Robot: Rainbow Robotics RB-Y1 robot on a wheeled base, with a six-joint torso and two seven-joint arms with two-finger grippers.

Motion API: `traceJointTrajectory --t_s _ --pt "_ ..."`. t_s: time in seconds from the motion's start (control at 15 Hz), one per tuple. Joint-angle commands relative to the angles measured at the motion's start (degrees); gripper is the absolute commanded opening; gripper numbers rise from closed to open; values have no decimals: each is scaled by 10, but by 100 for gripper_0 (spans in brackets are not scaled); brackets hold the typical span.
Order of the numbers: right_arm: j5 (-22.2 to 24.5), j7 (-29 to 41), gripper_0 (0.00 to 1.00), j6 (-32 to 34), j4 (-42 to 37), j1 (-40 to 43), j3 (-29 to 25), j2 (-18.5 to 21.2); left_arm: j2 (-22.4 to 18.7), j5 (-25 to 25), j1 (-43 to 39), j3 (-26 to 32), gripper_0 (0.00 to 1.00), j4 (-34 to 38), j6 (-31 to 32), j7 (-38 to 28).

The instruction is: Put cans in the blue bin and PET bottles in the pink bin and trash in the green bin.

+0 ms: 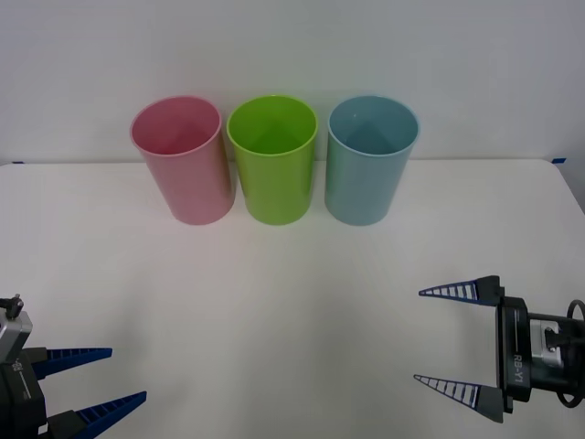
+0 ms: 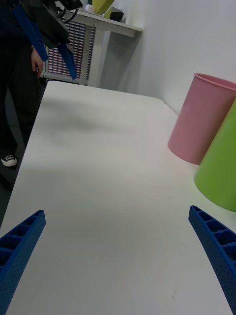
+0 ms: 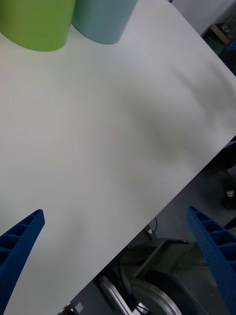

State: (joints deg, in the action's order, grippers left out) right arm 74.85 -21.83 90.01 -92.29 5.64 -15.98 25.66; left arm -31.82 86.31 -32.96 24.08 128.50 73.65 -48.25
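Three tall tapered plastic bins stand upright in a row at the far side of a white desk (image 1: 292, 302), close against a pale wall. From the robot's left to its right they are the pink bin (image 1: 183, 160), the green bin (image 1: 272, 160) in lime, and the blue bin (image 1: 370, 160) in light blue. Each nearly touches its neighbour, and each has a rolled rim and an open mouth facing up. No object can be made out inside them from the front view.

Near the front edge of the desk, on the robot's left, the left claw (image 1: 101, 380) hangs low with its two blue ribbed fingers spread wide and pointing toward the right. It holds nothing. Its wrist view looks across bare desk surface toward the bases of the green and blue bins, with the desk edge and floor equipment beyond.

On the robot's right, the right claw (image 1: 452, 343) is also near the front of the desk, well apart from the bins. Its blue ribbed fingers (image 1: 462, 291) are spread wide, pointing toward the left, and hold nothing. Its wrist view looks along the desk past the pink and green bins toward the left claw, which shows farther off.
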Motion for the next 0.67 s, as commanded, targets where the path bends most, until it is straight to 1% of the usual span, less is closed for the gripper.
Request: traceJointTrajectory --t_s 0.07,0.67 --pt "21 6 100 0 -4 -2 1 -1 0 0 0 0 100 0 0 0" --pt "21 6 100 0 -4 -2 1 -1 0 0 0 0 100 0 0 0"
